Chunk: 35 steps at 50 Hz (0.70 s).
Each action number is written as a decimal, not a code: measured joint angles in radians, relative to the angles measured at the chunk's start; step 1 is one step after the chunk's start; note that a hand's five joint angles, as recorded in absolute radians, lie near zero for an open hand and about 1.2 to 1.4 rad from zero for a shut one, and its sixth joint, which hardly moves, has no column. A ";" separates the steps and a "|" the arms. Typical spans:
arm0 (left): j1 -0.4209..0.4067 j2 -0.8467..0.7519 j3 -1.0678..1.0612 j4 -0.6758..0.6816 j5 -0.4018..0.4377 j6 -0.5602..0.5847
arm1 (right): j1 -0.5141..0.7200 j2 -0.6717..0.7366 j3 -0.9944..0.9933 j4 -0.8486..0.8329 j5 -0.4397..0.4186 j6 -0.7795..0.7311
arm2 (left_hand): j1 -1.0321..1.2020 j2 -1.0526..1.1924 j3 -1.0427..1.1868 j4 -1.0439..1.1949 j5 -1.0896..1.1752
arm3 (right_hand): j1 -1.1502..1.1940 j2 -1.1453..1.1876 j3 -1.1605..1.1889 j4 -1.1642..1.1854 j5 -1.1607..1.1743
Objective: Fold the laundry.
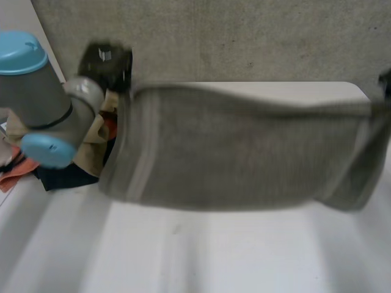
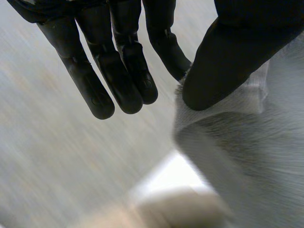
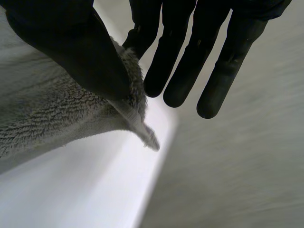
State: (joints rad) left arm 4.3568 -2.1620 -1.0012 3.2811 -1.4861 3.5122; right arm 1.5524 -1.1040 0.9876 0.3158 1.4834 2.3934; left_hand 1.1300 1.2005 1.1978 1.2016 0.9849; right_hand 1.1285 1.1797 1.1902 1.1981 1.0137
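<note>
A grey towel [image 1: 244, 159] hangs stretched wide above the white table [image 1: 214, 256], held up by its two upper corners. My left hand [image 1: 109, 61] is at the towel's upper left corner. In the left wrist view its thumb [image 2: 237, 52] pinches the towel's edge [image 2: 247, 156] against one finger while the other fingers [image 2: 118, 71] stay straight. My right hand [image 1: 385, 82] is at the upper right corner. In the right wrist view its thumb [image 3: 71, 47] presses the fluffy corner [image 3: 47, 118] against a finger, and the remaining fingers [image 3: 190, 61] stick out straight.
A pile of orange, tan and dark clothes [image 1: 91, 152] lies at the table's left, behind my left arm [image 1: 43, 104]. A grey wall [image 1: 244, 36] stands close behind the table's far edge.
</note>
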 measured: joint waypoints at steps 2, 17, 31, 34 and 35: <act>-0.002 -0.021 0.069 0.130 -0.005 0.001 | 0.022 0.009 -0.048 -0.145 0.042 0.064 | 0.000 0.000 0.000 0.000 0.000 | 0.000 0.000 0.000 0.000 0.000; 0.008 -0.044 0.193 0.465 -0.101 -0.078 | 0.070 -0.073 0.036 -0.711 0.098 0.254 | 0.000 0.000 0.000 0.000 0.000 | 0.000 0.000 0.001 0.000 0.000; -0.014 -0.061 -0.158 0.396 -0.056 -0.071 | 0.083 0.125 0.151 -0.474 0.030 0.200 | 0.003 0.000 0.000 0.000 0.006 | 0.000 0.001 0.001 0.001 0.000; -0.024 -0.073 -0.238 0.353 -0.049 -0.059 | 0.087 0.162 0.183 -0.444 0.025 0.173 | 0.003 0.000 0.000 0.000 0.006 | 0.000 0.001 0.001 0.001 0.000; -0.027 -0.075 -0.253 0.340 -0.048 -0.054 | 0.088 0.167 0.191 -0.438 0.025 0.165 | 0.003 0.000 0.000 0.000 0.006 | 0.000 0.001 0.001 0.001 0.000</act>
State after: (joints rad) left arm 4.3298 -2.2367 -1.2541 3.6216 -1.5339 3.4579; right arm 1.6400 -0.9370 1.1785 -0.1225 1.5086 2.5588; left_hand 1.1333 1.2005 1.1978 1.2017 0.9908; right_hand 1.1285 1.1809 1.1913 1.1993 1.0140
